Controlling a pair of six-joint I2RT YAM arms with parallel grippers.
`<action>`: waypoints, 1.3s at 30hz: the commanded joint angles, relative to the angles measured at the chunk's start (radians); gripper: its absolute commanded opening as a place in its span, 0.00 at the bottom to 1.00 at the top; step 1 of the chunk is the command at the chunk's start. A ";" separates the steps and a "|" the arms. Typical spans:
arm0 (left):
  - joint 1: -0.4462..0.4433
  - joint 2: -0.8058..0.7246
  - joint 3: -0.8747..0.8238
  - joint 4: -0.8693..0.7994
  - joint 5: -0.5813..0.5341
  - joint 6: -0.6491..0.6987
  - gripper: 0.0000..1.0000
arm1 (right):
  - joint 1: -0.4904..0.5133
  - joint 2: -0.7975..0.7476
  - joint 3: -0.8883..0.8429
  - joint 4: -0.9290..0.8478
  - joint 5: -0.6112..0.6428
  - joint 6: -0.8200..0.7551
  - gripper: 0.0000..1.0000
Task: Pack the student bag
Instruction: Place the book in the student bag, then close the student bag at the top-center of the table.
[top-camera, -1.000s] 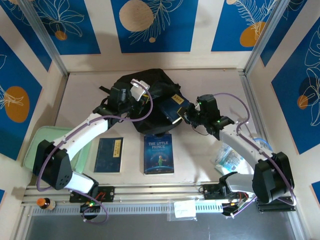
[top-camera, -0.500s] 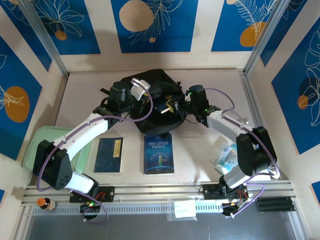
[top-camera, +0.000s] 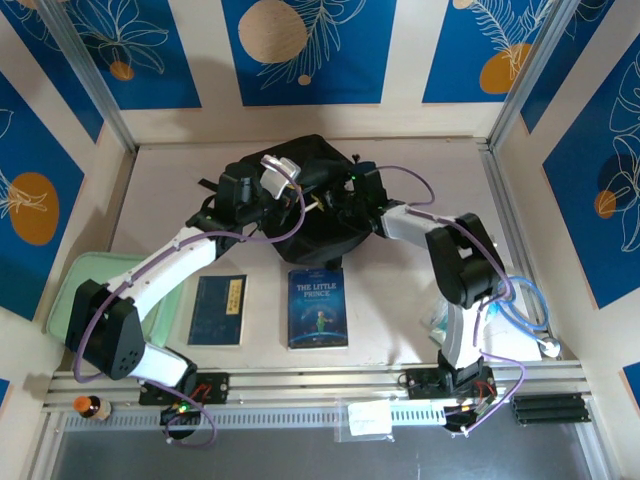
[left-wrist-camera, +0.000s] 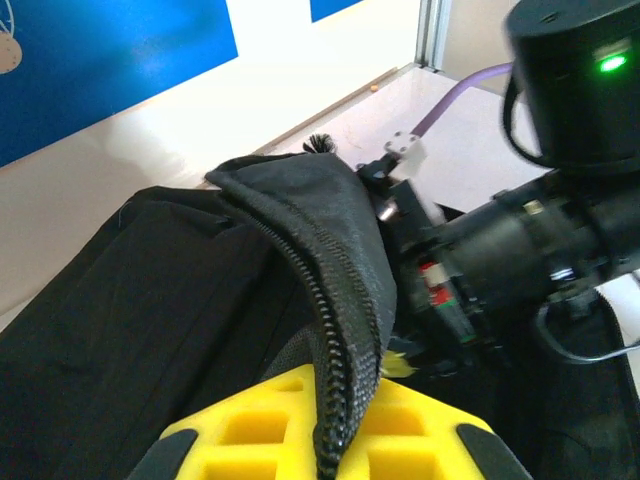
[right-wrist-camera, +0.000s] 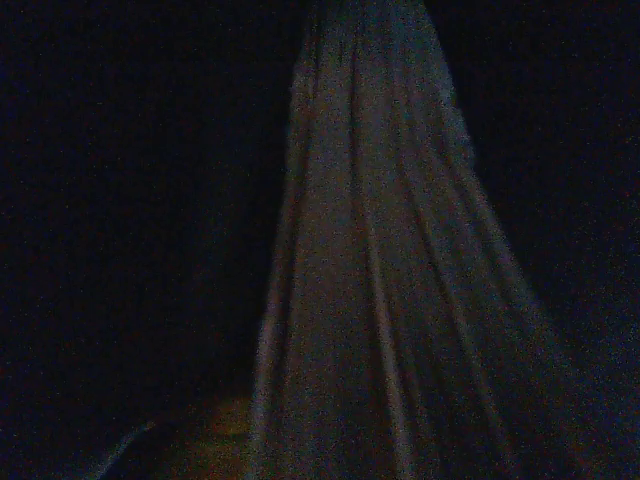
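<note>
The black student bag (top-camera: 325, 240) lies at the back middle of the table, its mouth toward the right. My left gripper (top-camera: 298, 186) is shut on the bag's zip edge (left-wrist-camera: 335, 330) and holds that flap lifted; the zip runs between its yellow fingers (left-wrist-camera: 250, 430). My right gripper (top-camera: 330, 205) is pushed into the opening under the flap, its black wrist (left-wrist-camera: 530, 240) just outside. The right wrist view gives dim folds of the bag's lining (right-wrist-camera: 400, 300). The dark blue book it carried in is hidden inside the bag.
"The Little Prince" book (top-camera: 317, 306) and a dark blue notebook (top-camera: 218, 310) lie in front of the bag. A mint-green case (top-camera: 85, 285) sits at the left edge, a plastic packet (top-camera: 455, 315) at the right. A small bottle (top-camera: 88, 406) stands on the front rail.
My right arm has swung left and driven the dark blue book into the bag's mouth, out of sight. The left gripper has kept the flap lifted in place.
</note>
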 joint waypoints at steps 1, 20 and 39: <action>0.001 0.005 0.008 0.078 -0.013 -0.040 0.00 | 0.006 0.068 0.088 0.060 0.055 -0.057 0.04; 0.000 0.125 0.023 0.066 -0.102 -0.120 0.00 | -0.013 -0.037 0.053 -0.334 0.062 -0.086 0.59; 0.017 0.110 0.074 -0.096 0.046 -0.252 0.90 | -0.063 -0.631 -0.319 -0.728 0.396 -0.547 0.74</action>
